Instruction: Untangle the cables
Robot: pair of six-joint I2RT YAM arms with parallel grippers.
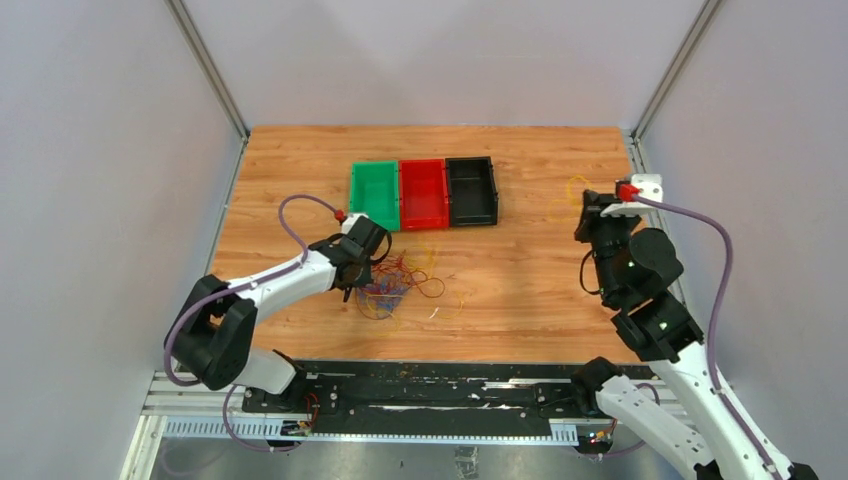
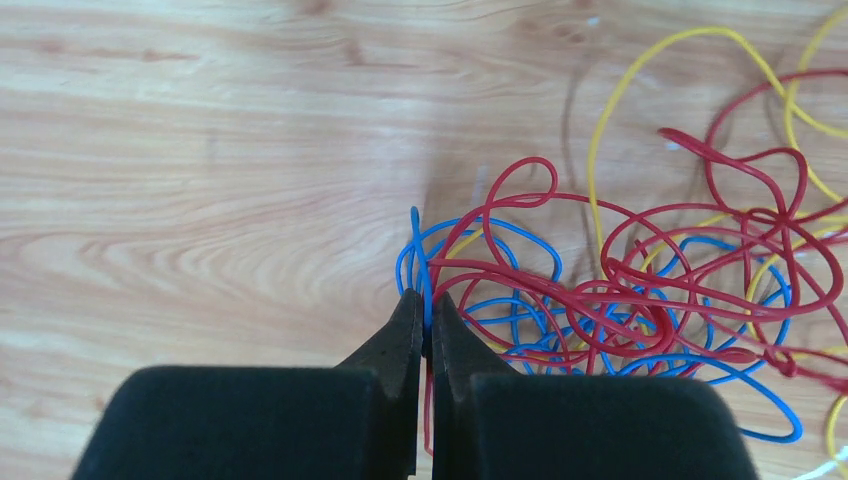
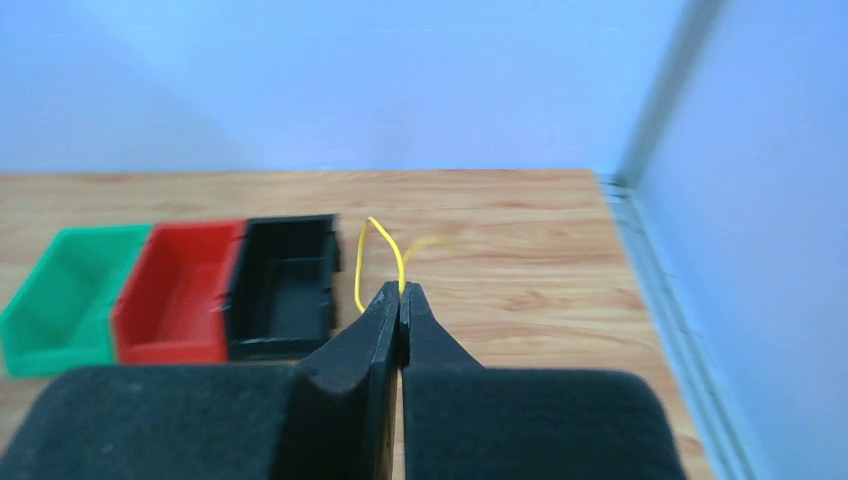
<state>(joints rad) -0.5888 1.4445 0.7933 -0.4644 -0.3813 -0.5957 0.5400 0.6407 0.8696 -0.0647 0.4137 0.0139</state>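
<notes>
Tangle of cables (image 2: 650,300): thin red, blue and yellow loops knotted together, lying flat on the wooden table (image 1: 520,270), left of centre and on the near side of the green bin (image 1: 374,195). Left arm reaches low over the table. The left gripper (image 2: 425,305) has its tips closed, pinching a blue cable (image 2: 417,245) at the tangle's edge. Right arm is raised near the table's right edge. The right gripper (image 3: 401,295) is closed on a single yellow cable (image 3: 372,221), well apart from the tangle and right of the black bin (image 3: 285,290).
</notes>
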